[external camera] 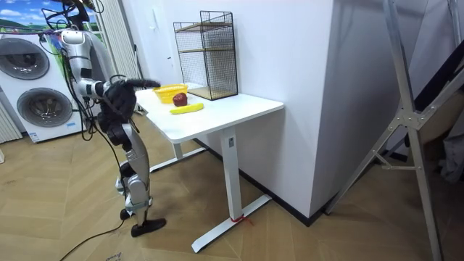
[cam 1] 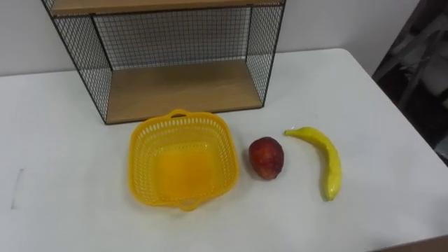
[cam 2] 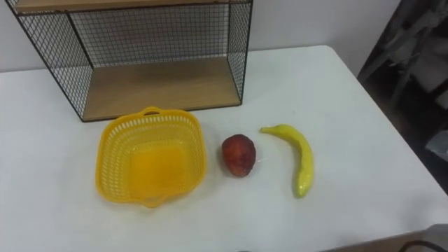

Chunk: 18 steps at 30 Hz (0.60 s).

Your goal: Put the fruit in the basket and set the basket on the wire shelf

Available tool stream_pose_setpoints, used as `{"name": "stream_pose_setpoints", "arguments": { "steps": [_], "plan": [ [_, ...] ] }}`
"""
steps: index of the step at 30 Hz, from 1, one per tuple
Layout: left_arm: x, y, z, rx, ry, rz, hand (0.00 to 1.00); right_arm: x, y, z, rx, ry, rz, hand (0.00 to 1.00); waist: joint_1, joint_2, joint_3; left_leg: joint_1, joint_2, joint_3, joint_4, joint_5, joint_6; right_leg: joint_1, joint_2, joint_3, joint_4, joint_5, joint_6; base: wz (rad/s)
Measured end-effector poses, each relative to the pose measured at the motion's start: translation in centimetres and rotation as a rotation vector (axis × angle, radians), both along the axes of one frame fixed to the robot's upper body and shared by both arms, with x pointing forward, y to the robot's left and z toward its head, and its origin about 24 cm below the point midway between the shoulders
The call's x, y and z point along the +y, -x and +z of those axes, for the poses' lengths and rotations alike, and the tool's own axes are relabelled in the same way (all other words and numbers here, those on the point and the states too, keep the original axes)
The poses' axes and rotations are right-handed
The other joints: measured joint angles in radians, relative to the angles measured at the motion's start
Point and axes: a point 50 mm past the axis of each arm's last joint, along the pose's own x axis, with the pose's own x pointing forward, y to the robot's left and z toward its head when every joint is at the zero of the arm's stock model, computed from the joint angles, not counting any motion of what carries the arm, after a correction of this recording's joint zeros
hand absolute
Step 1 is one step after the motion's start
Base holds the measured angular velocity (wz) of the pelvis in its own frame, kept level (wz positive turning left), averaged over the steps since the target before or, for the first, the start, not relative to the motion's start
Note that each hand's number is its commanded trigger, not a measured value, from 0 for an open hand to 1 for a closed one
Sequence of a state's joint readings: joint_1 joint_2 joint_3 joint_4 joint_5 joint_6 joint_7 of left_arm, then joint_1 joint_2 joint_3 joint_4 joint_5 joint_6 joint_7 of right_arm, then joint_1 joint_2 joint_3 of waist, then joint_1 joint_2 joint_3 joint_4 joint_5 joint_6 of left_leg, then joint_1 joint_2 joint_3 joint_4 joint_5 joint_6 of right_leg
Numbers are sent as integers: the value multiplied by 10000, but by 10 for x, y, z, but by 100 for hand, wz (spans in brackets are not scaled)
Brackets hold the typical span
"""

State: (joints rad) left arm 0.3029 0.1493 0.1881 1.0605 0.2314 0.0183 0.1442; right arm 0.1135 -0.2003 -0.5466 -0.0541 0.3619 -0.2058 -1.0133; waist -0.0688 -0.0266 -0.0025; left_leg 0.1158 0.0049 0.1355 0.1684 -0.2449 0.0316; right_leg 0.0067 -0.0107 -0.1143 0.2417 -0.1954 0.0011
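- The yellow plastic lattice basket [cam 1: 140,171] with two small loop handles is my landmark. It sits empty on the white surface [cam 1: 63,189].
- Just beside the basket, on the robot's right, lies a dark red roundish fruit [cam 1: 267,157]. It's close to the basket's wall but not touching it.
- Further out on that same side is a curved yellow banana [cam 1: 329,164], lying lengthwise with a clear gap between it and the red fruit. So both fruits are out on the surface, none in the basket.
- Right behind the basket stands the black wire shelf with wooden boards [cam 1: 178,87], and its lower board is bare. The basket's rear handle comes right up to the shelf's front edge, and I can't tell if they touch.
- The eye views give the close-up stuff: the basket's lattice and its bare bottom.
- The room view gives the wider scene. The robot stands upright at the long front side of the surface, with one arm stretched forward at surface height.
- The right robot hand [external camera: 145,83] hangs near the basket, a dark blob from that far off. It's fully open.
- Two white front-loading washing machines [external camera: 36,101] sit well beyond the basket, behind the robot.
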Motion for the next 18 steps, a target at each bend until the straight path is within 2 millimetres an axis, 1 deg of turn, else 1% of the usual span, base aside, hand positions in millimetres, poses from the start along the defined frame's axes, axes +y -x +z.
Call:
{"name": "stream_pose_setpoints", "arguments": {
  "steps": [1, 3, 4, 5, 6, 7, 8, 10, 11, 12, 16, 18],
  "plan": [
    [-1, 1, 0, 39, 30, -56, 0, 3, -3, 2, 8, 181, 216, 0, 28, -5, 1, 10, 2, -1, -1, 0, 0, 33, 2, -4, -2, 8, -1, 0],
    [-5, -1, -2, 78, 142, -364, 0, 16, -14, 6, 67, 651, 1363, 0, 170, -45, 29, 24, 6, -7, -1, 0, 0, 45, 1, -1, 7, 24, 0, -4],
    [-5, -2, -2, 84, 173, -404, 0, 18, -17, 6, 187, 816, 1632, 0, 203, -55, 32, 25, 8, -7, -1, 0, 0, 45, 1, 0, 5, 27, -1, 0],
    [-6, -2, -2, 131, 219, -481, 0, 24, -22, 7, 253, 983, 2253, 0, 237, -82, 38, 36, 9, -15, -1, 0, 0, 63, -7, -3, 1, 27, 0, 0],
    [-6, -3, -3, 130, 248, -514, 0, 29, -28, 8, 305, 1094, 2831, 0, 331, -114, 73, 78, 10, -18, -2, 0, 0, 98, -9, -8, -4, 27, 0, 0],
    [-6, -4, -3, 114, 249, -538, 0, 32, -31, 8, 355, 1165, 3109, 0, 391, -131, 89, 98, 12, -18, -2, 0, 0, 108, -6, -14, -4, 27, 0, 0],
    [-6, -6, -3, 90, 281, -583, 0, 37, -37, 9, 459, 1321, 3723, 0, 496, -131, 100, 123, 21, -7, -8, 0, -1, 128, -3, -11, -5, 28, -2, 0],
    [-7, -8, -3, 69, 394, -670, 0, 45, -47, 10, 667, 1609, 4746, 0, 546, -106, 115, 143, 22, -20, -20, -1, -1, 162, -8, -22, -13, 31, -5, 3],
    [-8, -9, -3, 79, 463, -733, 0, 51, -52, 10, 834, 1894, 5374, 0, 592, -86, 141, 156, 22, -44, -18, -1, -1, 209, -10, -44, -32, 37, -7, 9],
    [-9, -9, -4, 105, 548, -801, 0, 57, -56, 10, 1048, 2183, 5926, 0, 661, -81, 150, 158, 28, -85, -18, -1, -1, 248, -8, -91, -70, 54, -11, 11],
    [-10, -9, -4, 150, 673, -944, 0, 71, -65, 6, 1574, 2645, 7398, 0, 764, -58, 142, 156, 28, -248, -15, -1, -2, 381, -6, -215, -213, 105, -3, 13],
    [-9, -9, -4, 207, 654, -1060, 0, 80, -71, 0, 2091, 2894, 8251, 0, 824, -53, 133, 175, 31, -304, -4, -2, -2, 437, -8, -266, -219, 107, -2, 10]
  ]
}}
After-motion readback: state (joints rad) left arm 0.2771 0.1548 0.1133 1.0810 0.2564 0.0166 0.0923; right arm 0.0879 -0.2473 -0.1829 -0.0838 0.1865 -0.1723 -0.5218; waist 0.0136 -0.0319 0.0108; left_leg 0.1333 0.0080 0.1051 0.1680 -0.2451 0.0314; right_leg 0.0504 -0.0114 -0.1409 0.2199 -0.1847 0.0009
